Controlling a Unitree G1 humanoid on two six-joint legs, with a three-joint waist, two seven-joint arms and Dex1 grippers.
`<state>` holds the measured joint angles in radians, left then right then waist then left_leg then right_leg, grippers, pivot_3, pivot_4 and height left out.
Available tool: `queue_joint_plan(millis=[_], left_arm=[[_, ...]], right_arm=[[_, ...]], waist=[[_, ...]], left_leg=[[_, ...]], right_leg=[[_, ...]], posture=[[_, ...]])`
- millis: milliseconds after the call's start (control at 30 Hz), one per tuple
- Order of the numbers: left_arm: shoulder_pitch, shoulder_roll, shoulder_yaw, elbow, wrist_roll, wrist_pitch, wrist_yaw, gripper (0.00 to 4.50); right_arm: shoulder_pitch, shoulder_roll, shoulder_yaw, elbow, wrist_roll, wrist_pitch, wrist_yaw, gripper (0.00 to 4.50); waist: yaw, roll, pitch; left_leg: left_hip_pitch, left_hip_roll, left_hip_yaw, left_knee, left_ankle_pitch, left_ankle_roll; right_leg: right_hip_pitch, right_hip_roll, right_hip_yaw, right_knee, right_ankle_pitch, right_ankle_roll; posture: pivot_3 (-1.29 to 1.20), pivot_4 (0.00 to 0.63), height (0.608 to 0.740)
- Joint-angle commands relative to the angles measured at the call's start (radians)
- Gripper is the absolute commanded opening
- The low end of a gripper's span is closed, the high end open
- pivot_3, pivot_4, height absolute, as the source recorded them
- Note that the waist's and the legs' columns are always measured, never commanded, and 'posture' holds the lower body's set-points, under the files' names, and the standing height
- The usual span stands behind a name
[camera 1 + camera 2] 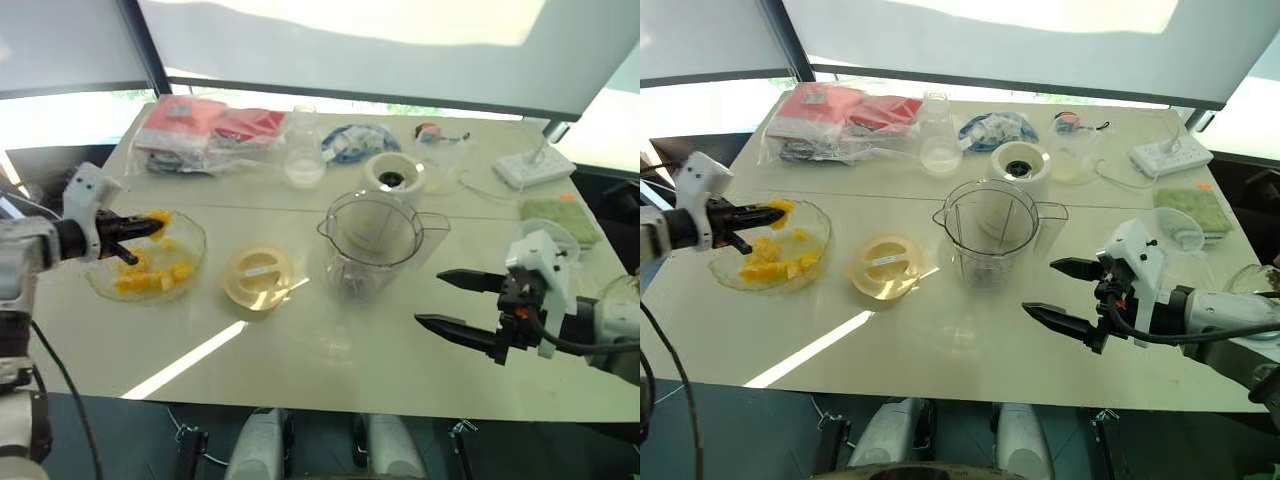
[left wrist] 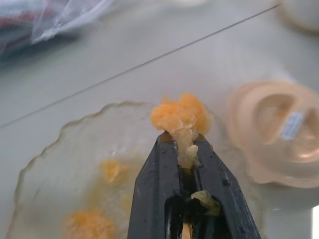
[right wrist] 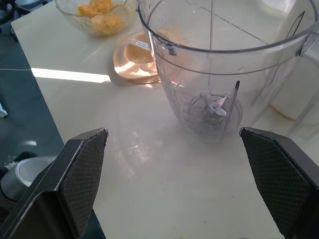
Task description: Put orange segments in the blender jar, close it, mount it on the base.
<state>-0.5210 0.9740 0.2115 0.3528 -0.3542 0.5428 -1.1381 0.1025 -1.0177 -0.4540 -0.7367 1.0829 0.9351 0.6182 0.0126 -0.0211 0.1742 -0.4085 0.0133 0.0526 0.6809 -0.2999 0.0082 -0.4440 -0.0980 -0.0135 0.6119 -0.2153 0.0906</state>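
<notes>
A glass bowl (image 1: 190,238) with several orange segments (image 1: 150,277) sits at the table's left. My left gripper (image 1: 148,227) hovers over the bowl, shut on an orange segment (image 2: 180,115). The clear blender jar (image 1: 372,243) stands upright and without contents mid-table. Its pale orange lid (image 1: 259,275) lies flat between bowl and jar. The white blender base (image 1: 393,175) stands behind the jar. My right gripper (image 1: 452,301) is open, well above the table to the jar's right, with nothing between its fingers.
Plastic-wrapped red packets (image 1: 210,135) lie at the back left, beside a clear bottle (image 1: 303,150). A white power strip (image 1: 533,165) and a green sponge (image 1: 560,218) sit at the back right. The table's near edge (image 1: 300,405) runs just below my right gripper.
</notes>
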Motion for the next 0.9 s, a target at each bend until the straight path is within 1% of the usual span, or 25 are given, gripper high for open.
queue_joint_plan(millis=[33, 200, 367, 433, 533, 600, 733, 767, 833, 900], left_arm=[[-0.063, 0.058, 0.02, 0.141, -0.013, -0.101, -0.133, 0.04], [-0.219, 0.078, -0.021, 0.298, -0.005, -0.119, -0.267, 0.04], [-0.418, 0.038, -0.094, 0.345, 0.033, -0.16, -0.339, 0.04], [-0.526, 0.003, -0.129, 0.346, 0.04, -0.167, -0.375, 0.04], [-0.694, -0.085, -0.184, 0.359, 0.05, -0.172, -0.433, 0.04], [-0.77, -0.147, -0.217, 0.374, 0.06, -0.18, -0.46, 0.04], [-0.877, -0.376, -0.281, 0.414, 0.059, -0.24, -0.474, 0.04], [-0.888, -0.422, -0.288, 0.425, 0.058, -0.251, -0.476, 0.04], [-0.905, -0.548, -0.311, 0.466, 0.073, -0.288, -0.469, 0.04], [-0.912, -0.639, -0.332, 0.51, 0.092, -0.324, -0.467, 0.04]], right_arm=[[0.023, 0.014, -0.04, -0.006, -0.022, -0.029, 0.009, 4.5], [0.058, 0.035, -0.061, -0.014, -0.047, -0.043, 0.001, 4.5], [0.099, 0.074, -0.076, -0.029, -0.067, -0.056, -0.017, 4.5], [0.112, 0.098, -0.116, -0.026, -0.041, -0.06, -0.023, 4.5], [0.132, 0.107, -0.183, -0.021, -0.019, -0.059, -0.014, 4.5], [0.147, 0.107, -0.213, -0.023, -0.013, -0.06, -0.008, 4.5], [0.191, 0.115, -0.239, -0.08, -0.023, -0.067, -0.025, 4.5], [0.195, 0.12, -0.241, -0.091, -0.021, -0.07, -0.038, 4.5], [0.205, 0.14, -0.245, -0.118, -0.014, -0.077, -0.073, 4.5], [0.215, 0.156, -0.247, -0.142, -0.009, -0.08, -0.102, 4.5]], waist=[[0.0, 0.0, 0.0], [0.001, -0.001, 0.0], [0.003, -0.002, 0.0], [0.006, -0.004, 0.001], [0.011, -0.005, 0.002], [0.015, -0.005, 0.002], [0.027, -0.005, 0.001], [0.028, -0.005, 0.002], [0.027, -0.005, 0.002], [0.026, -0.005, 0.002]], left_leg=[[0.0, 0.0, 0.0, 0.0, 0.0, 0.0], [-0.001, 0.0, 0.0, 0.003, 0.001, 0.001], [-0.001, -0.001, 0.0, 0.004, 0.0, 0.002], [-0.001, -0.001, 0.0, 0.005, 0.0, 0.003], [-0.001, -0.002, -0.001, 0.009, 0.0, 0.003], [-0.001, -0.001, -0.001, 0.011, 0.0, 0.003], [0.001, 0.0, -0.002, 0.015, 0.0, 0.003], [0.0, 0.001, -0.003, 0.015, 0.0, 0.003], [0.0, 0.001, -0.005, 0.017, 0.0, 0.003], [0.0, 0.001, -0.005, 0.017, 0.0, 0.003]], right_leg=[[0.0, 0.0, 0.0, 0.0, 0.0, 0.0], [0.001, 0.001, -0.003, 0.0, 0.0, 0.0], [0.004, 0.007, -0.007, 0.0, 0.001, 0.001], [0.005, 0.009, -0.008, 0.0, 0.001, 0.002], [0.009, 0.011, -0.01, 0.0, 0.002, 0.005], [0.01, 0.012, -0.011, 0.0, 0.002, 0.005], [0.013, 0.014, -0.01, 0.001, 0.0, 0.003], [0.013, 0.015, -0.01, 0.001, 0.0, 0.002], [0.014, 0.016, -0.01, 0.001, 0.0, 0.002], [0.014, 0.016, -0.01, 0.001, 0.0, 0.002]], posture=[[0.0, 0.15, 0.74], [0.0, 0.15, 0.74], [0.0, 0.15, 0.74], [0.0, 0.15, 0.74], [0.0, 0.15, 0.74], [0.0, 0.15, 0.74], [0.0, 0.15, 0.74], [0.0, 0.15, 0.74], [0.0, 0.15, 0.74], [0.0, 0.15, 0.74]])
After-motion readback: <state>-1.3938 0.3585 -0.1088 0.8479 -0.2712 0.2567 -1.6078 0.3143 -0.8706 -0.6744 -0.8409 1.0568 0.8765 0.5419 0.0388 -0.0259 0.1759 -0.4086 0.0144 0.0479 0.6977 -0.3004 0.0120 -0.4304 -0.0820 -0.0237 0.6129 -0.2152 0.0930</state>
